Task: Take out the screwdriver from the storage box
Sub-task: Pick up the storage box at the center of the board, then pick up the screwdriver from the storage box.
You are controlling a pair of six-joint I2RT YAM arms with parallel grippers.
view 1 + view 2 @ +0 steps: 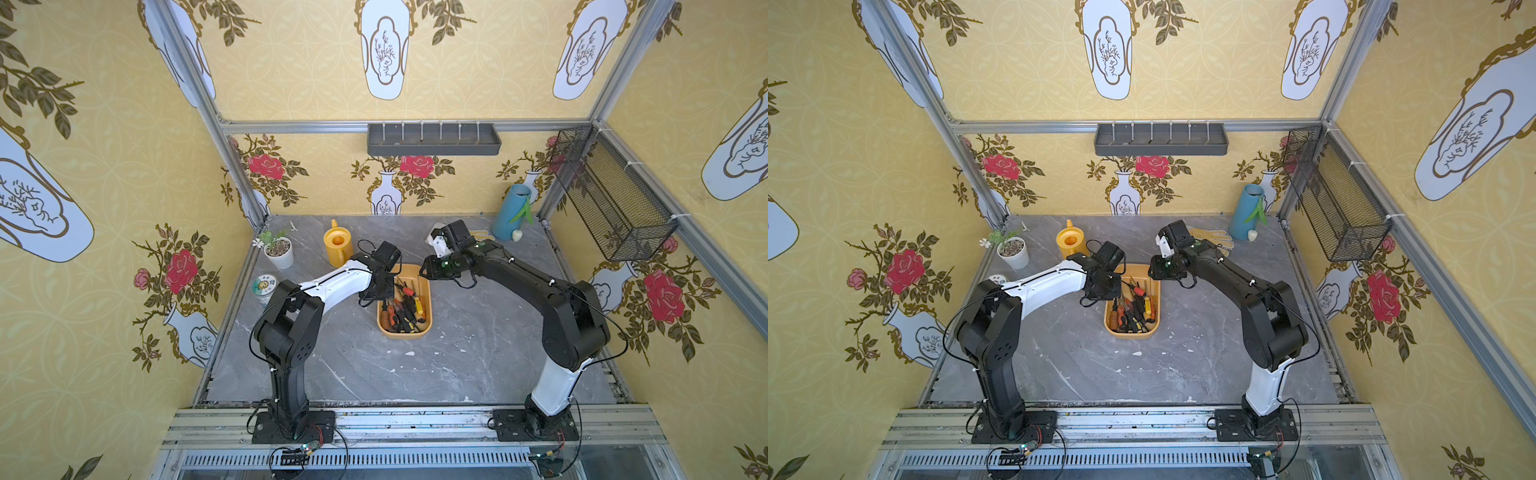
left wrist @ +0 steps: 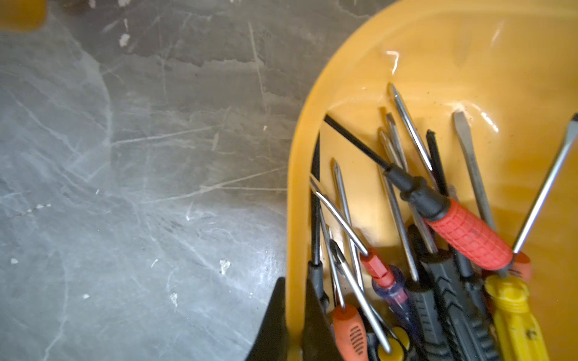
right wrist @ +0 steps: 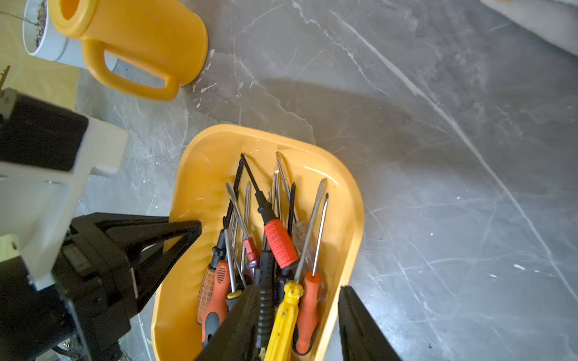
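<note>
**Screwdriver pick not yet made: box pinned, second tool poised**

**Top views.** In both top views the storage box [image 1: 405,336] lies mid-tabletop [image 1: 478,332]. It holds a crossed heap of screwdrivers [image 1: 405,307], and none has been taken out. The left tool [image 1: 380,286] is down at the box's left long side. The right tool [image 1: 426,272] hangs above the box, clear of it. A watering can [image 1: 337,245] stands just beyond the far end, so a wide swing on the way out could clip it.

**Left wrist view.** The left tool [image 2: 294,312] is closed on the box wall [image 2: 294,187], with one finger outside the rim and one inside. This looks like a bracing hold. The inner finger sits right beside a dark shaft and its grey handle. If the hold slips, or that finger nudges the pile, the light tub could skid or tip.

**Right wrist view.** The right tool [image 3: 298,290] has its fingers apart and holds nothing. Between them show the yellow-handled screwdriver [image 3: 286,315] and the orange-handled screwdriver [image 3: 308,300], lying side by side. The red-handled screwdriver [image 3: 280,242] crosses over several shafts. The outer finger [image 3: 359,325] seems to line up with the rim or just outside it, but which cannot be told.

The likely troubles are these:
- The tool could close on two handles at once.
- The outer finger could catch the rim on the way down.
- Lifting one driver could drag tangled neighbours up with it, spilling them or jerking the box against the left hold.
</note>
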